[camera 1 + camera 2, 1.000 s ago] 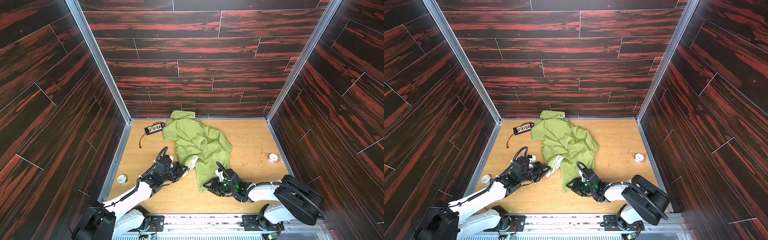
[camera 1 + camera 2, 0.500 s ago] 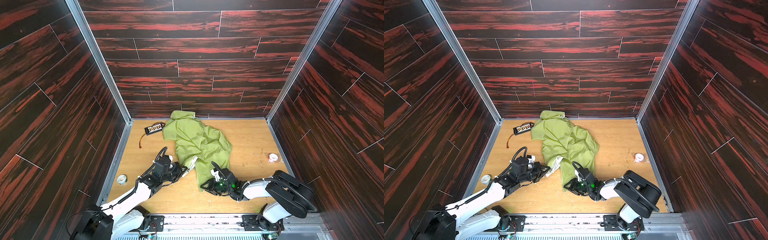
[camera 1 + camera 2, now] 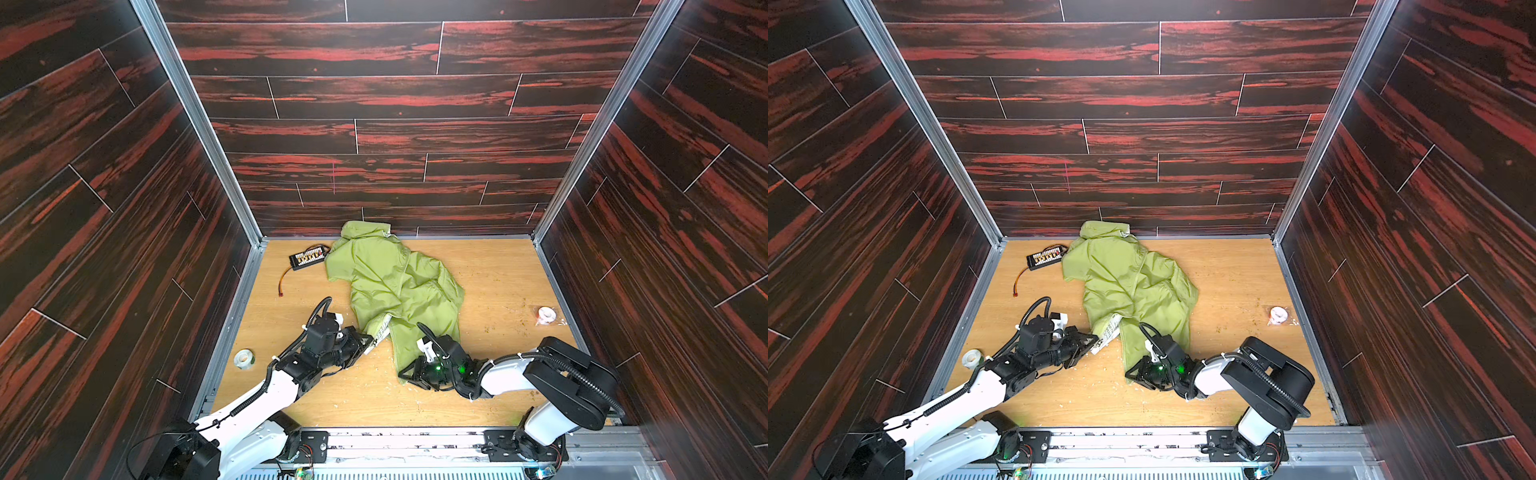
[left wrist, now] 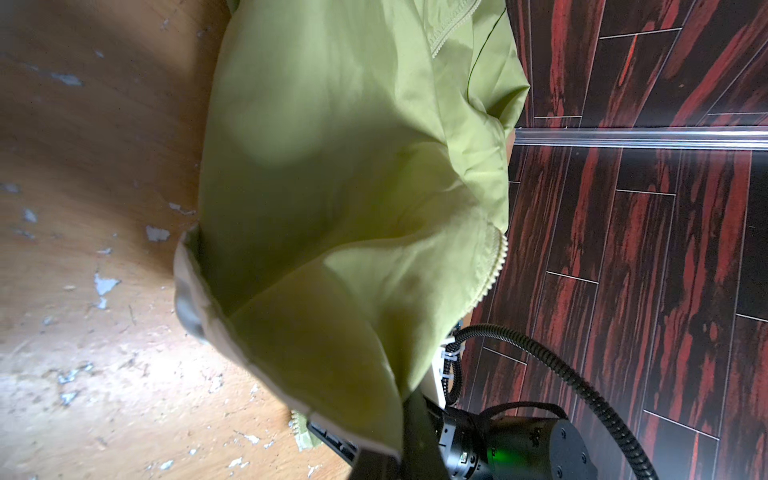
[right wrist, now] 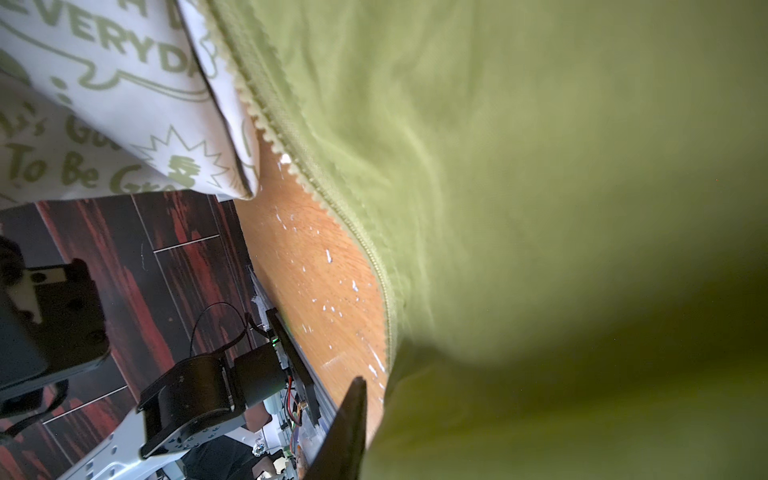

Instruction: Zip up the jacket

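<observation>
Pinching the white-lined hem of the jacket (image 3: pixel 395 282), the left fingers (image 3: pixel 366 343) are pressed together at its near left corner. Just to the right, the right fingers (image 5: pixel 348 428) sit at the near corner of the green cloth; whether they grip it I cannot tell. The jacket lies crumpled from the counter's (image 3: pixel 490 270) near centre to its far edge.

A black connector board (image 3: pixel 306 257) (image 3: pixel 1046 257) lies near the far left corner of the bench (image 3: pixel 490 266), with a red-orange wire (image 3: pixel 284 282) trailing from it. A greyish tape roll (image 3: pixel 244 358) (image 3: pixel 971 358) sits by the left edge. A small white roll (image 3: pixel 545 316) (image 3: pixel 1278 315) rests by the right edge. Pale flecks (image 4: pixel 104 284) dot the wood.
</observation>
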Robot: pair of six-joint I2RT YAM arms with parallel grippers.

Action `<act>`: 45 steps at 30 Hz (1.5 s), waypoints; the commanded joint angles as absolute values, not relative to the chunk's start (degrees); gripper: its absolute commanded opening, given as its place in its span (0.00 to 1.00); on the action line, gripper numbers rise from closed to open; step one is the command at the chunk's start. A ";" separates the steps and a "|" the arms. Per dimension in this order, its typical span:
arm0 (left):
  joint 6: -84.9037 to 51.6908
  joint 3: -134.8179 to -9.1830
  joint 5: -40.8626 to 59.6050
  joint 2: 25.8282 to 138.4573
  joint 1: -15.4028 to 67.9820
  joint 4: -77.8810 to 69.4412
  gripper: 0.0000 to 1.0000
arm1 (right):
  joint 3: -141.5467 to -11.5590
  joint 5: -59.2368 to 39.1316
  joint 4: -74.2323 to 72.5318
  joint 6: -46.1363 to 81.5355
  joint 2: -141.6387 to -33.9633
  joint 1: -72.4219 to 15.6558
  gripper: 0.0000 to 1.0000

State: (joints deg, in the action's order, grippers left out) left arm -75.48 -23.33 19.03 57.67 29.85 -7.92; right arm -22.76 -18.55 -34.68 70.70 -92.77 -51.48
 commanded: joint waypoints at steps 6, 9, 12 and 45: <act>-75.76 -22.76 18.50 56.69 29.58 -7.65 0.00 | -21.72 -18.85 -34.24 71.97 -95.78 -52.12 0.16; -75.70 -22.93 18.64 56.86 29.60 -7.57 0.00 | -21.16 -19.33 -36.23 71.93 -95.67 -52.17 0.10; -75.67 -22.92 18.59 57.05 29.59 -7.56 0.00 | -20.83 -19.48 -38.16 71.35 -94.95 -52.16 0.04; -59.79 -40.76 22.88 70.18 25.23 -14.27 0.00 | -59.07 15.90 15.09 44.12 -81.04 -44.81 0.00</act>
State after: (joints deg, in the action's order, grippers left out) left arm -61.69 -40.86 23.75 70.76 25.50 -4.69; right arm -55.07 9.21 12.71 48.97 -82.43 -45.25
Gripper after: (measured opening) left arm 0.053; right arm 0.049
